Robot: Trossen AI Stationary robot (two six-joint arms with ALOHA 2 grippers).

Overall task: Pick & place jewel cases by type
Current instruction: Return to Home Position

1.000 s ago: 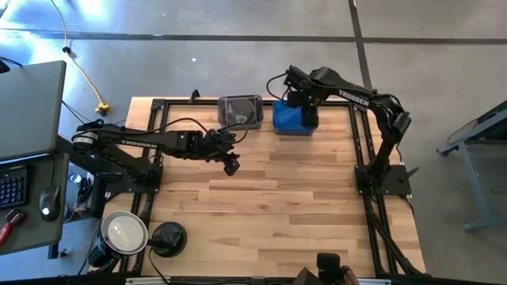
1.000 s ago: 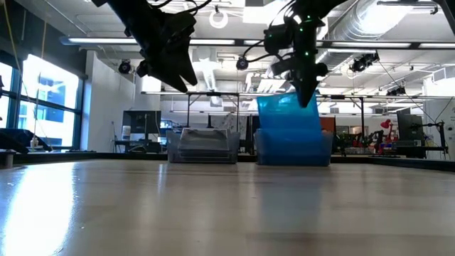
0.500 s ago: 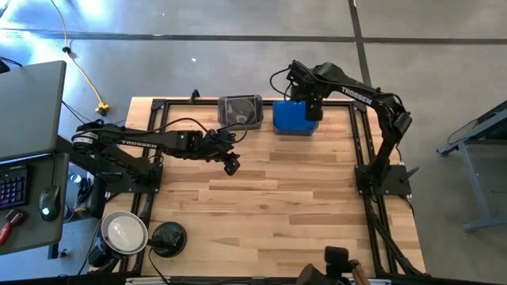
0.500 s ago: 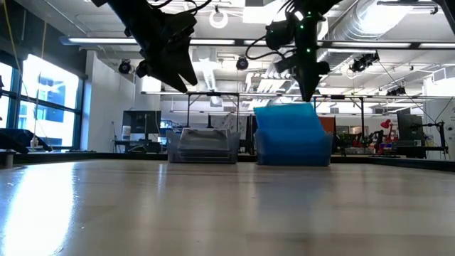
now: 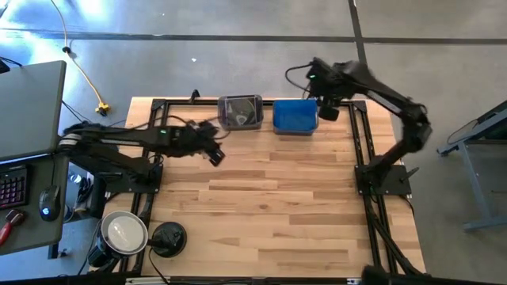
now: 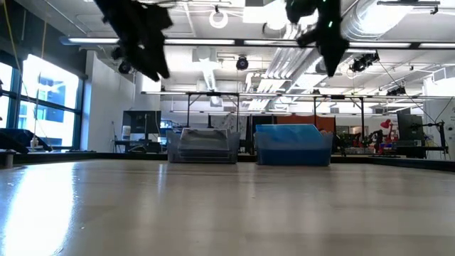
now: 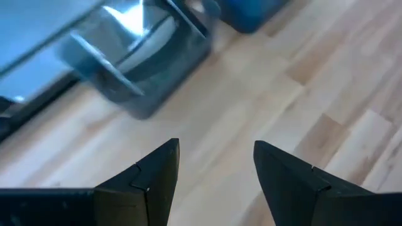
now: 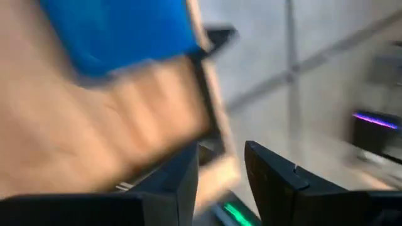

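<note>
Two smoky tubs stand at the table's far edge. The left tub (image 5: 240,112) holds clear jewel cases showing shiny discs (image 7: 141,47). The right tub (image 5: 295,116) holds the blue jewel cases (image 6: 291,135), which lie inside it. My left gripper (image 5: 212,154) is open and empty above the table, near and left of the left tub; it also shows in its wrist view (image 7: 217,163). My right gripper (image 5: 329,111) is open and empty, high above the table's far right corner, just right of the blue tub; it also shows in its wrist view (image 8: 221,169).
The black frame rails (image 5: 360,142) run along the table's edges. The round black object (image 5: 168,237) and a bowl (image 5: 124,232) sit at the near left corner. The middle and near part of the wooden table (image 5: 269,214) is bare.
My right gripper has let go of a blue jewel case that stood upright in the right tub. The case has tipped and fallen flat into the tub. The gripper has risen and gone toward the table's right edge. My left gripper has gone toward the left edge.
</note>
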